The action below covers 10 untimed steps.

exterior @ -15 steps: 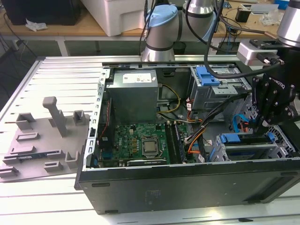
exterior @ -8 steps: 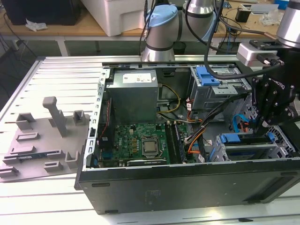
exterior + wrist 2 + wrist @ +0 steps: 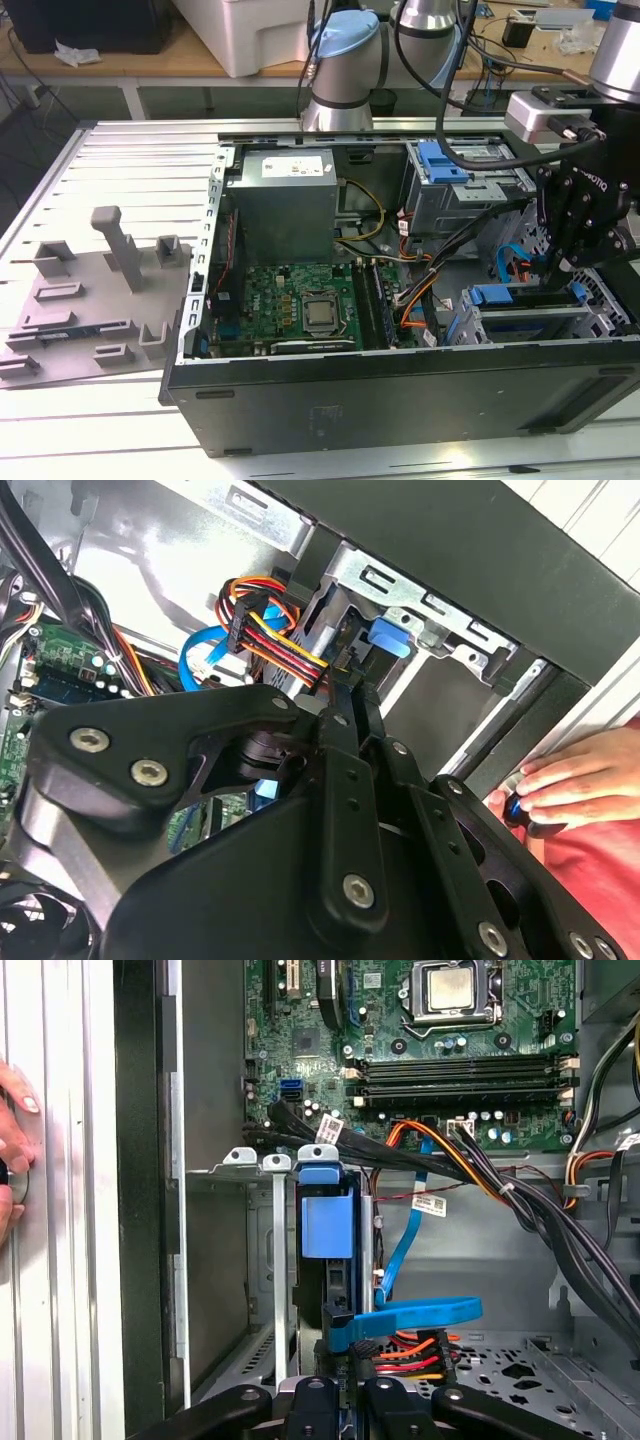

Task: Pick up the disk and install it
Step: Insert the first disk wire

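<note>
**Disk (image 3: 327, 1228) stands on edge in the drive cage of an open computer case**

The disk sits in a slot of the grey metal drive cage (image 3: 262, 1260), at the near corner of the case on the exterior view's right. Its blue plastic rail faces outward and ends in a blue tab (image 3: 390, 638) level with the cage's lip. The dark body runs down into the slot behind it. A blue data cable (image 3: 420, 1312) and an orange, red and black wire bundle (image 3: 405, 1345) lie at its end; whether they are plugged in cannot be told.
</note>
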Each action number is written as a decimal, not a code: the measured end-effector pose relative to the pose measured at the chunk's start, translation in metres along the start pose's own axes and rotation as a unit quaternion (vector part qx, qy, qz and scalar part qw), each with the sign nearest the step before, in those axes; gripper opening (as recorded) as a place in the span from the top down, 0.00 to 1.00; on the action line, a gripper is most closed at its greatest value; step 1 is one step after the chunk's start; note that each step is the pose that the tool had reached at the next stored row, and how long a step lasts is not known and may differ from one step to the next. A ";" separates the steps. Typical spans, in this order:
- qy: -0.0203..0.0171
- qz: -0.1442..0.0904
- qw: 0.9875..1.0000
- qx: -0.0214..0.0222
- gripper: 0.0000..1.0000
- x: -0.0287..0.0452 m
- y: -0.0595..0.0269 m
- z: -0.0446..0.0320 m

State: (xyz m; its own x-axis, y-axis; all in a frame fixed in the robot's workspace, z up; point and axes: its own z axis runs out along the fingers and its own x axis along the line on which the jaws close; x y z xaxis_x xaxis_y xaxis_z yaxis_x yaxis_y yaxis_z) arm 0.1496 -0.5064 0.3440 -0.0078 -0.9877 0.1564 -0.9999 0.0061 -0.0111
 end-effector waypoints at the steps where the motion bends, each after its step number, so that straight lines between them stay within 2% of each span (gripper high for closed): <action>1: 0.000 0.000 1.000 0.000 0.83 0.0000 0.0000 0.0000; 10: 0.000 -0.011 1.000 0.002 0.83 0.0000 0.0006 0.0001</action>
State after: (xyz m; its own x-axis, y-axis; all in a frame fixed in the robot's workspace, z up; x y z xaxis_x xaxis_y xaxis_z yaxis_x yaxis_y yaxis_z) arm 0.1490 -0.5064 0.3439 0.0140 -0.9876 0.1562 -0.9998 -0.0159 -0.0111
